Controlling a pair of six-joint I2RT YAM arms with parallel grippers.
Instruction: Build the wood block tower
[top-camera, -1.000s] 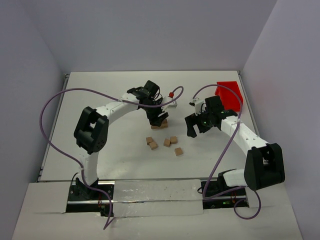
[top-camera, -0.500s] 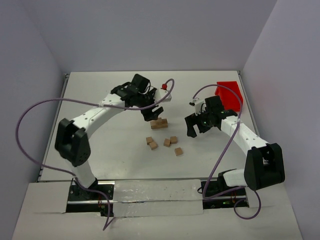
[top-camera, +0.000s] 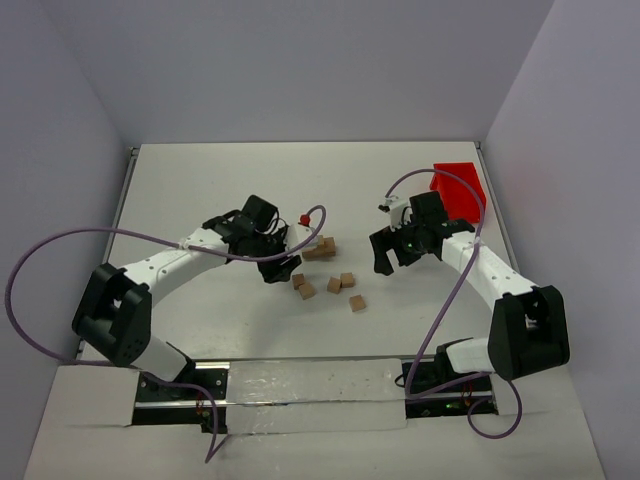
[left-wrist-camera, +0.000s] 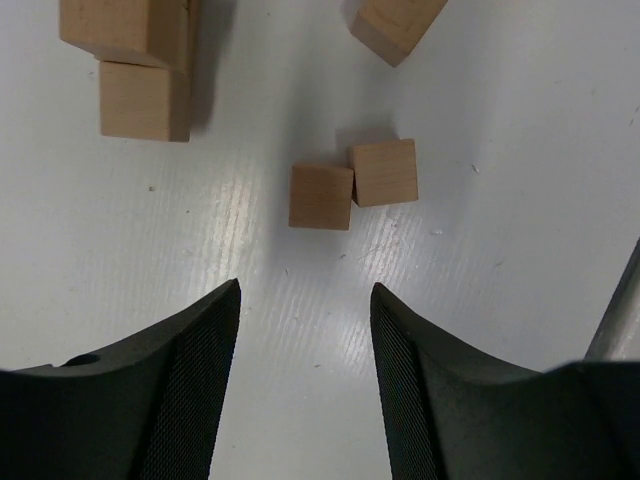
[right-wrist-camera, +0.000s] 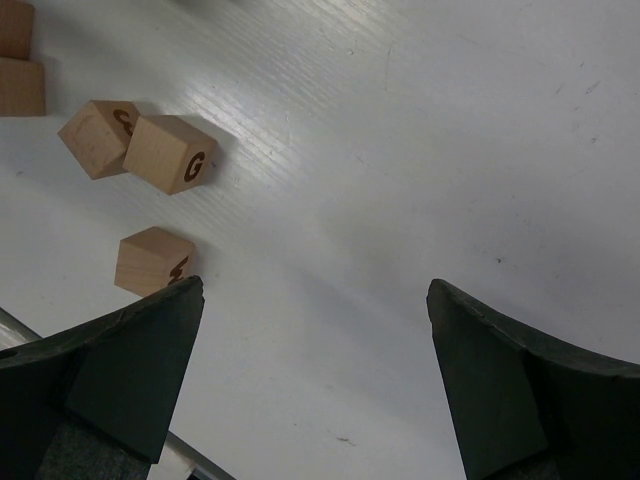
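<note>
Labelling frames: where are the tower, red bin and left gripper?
tower (top-camera: 321, 247), top view, its upper face.
red bin (top-camera: 465, 186), top view, its sloping wall.
left gripper (left-wrist-camera: 305, 292), left wrist view, between fingertips.

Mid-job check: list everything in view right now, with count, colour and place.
tower: one, tan, mid-table between the two arms
loose wood blocks: five, tan, scattered on the near side of the tower; some lettered
red bin: one, red, far right of the table
table: one, white
cables: two, purple, one looping off each arm
left claw: black, open, empty, above a touching pair of loose blocks
right claw: black, open, empty, right of the blocks
</note>
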